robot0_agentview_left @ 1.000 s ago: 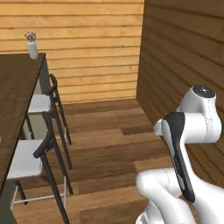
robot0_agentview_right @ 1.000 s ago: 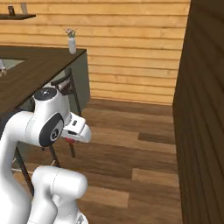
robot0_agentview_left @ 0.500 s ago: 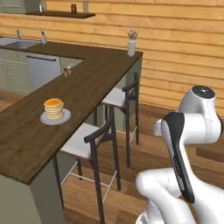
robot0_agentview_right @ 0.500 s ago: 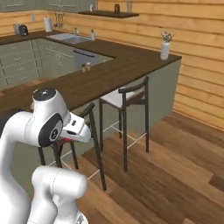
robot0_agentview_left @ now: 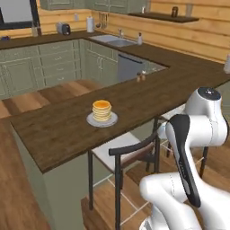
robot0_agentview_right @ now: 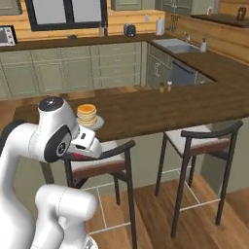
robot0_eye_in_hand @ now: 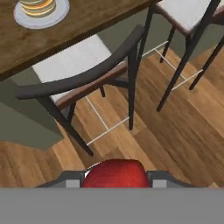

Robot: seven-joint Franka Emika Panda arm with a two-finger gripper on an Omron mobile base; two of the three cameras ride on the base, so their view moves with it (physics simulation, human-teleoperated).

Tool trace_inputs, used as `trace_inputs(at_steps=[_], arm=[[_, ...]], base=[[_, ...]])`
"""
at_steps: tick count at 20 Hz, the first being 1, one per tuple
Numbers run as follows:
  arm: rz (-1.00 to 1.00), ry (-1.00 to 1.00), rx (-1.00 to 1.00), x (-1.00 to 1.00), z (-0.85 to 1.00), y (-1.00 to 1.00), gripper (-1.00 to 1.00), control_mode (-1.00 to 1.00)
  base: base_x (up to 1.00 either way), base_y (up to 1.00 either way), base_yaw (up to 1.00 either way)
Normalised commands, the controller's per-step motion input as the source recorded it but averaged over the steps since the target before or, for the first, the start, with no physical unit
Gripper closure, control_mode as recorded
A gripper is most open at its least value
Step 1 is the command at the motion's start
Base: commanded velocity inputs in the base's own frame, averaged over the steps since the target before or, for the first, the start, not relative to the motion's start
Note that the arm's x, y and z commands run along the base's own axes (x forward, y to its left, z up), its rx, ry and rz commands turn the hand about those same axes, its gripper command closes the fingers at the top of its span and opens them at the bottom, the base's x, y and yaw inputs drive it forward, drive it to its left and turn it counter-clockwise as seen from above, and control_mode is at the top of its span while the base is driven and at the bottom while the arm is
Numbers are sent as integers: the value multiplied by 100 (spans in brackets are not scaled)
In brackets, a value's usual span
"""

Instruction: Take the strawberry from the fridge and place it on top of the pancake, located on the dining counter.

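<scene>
tool (robot0_eye_in_hand: 114, 181): clamped on strawberry (robot0_eye_in_hand: 114, 174), above floor beside a stool (robot0_eye_in_hand: 83, 74) | pancake (robot0_agentview_left: 102, 110): on plate (robot0_agentview_left: 92, 120), near counter (robot0_agentview_left: 63, 130) end, close to stool-side edge

So my end effector (robot0_eye_in_hand: 114, 180) has the strawberry (robot0_eye_in_hand: 114, 173) pinched, hanging above a dark stool (robot0_eye_in_hand: 83, 76); pancake (robot0_eye_in_hand: 38, 6) sits on the surface (robot0_eye_in_hand: 87, 22) up top.

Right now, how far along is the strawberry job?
Picked up: the strawberry sits between the gripper fingers, away from any fridge. In hand: carrying it toward the dining counter. Left: reach over the stool and set it on the pancake, which is bare on top.
</scene>
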Motion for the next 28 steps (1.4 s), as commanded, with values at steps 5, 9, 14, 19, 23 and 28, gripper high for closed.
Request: trace_inputs(at_steps=[5,9,14,19,23,28], arm=[[0,0,0,0,0,0,100,100],[0,0,0,0,0,0,100,100],[0,0,0,0,0,0,100,100],[0,0,0,0,0,0,100,100],[0,0,0,0,0,0,100,100],[0,0,0,0,0,0,100,100]], base=[[50,-35,85],[39,-37,52],[31,-24,2],[16,-50,-3],[41,-71,0],[91,-17,0]])
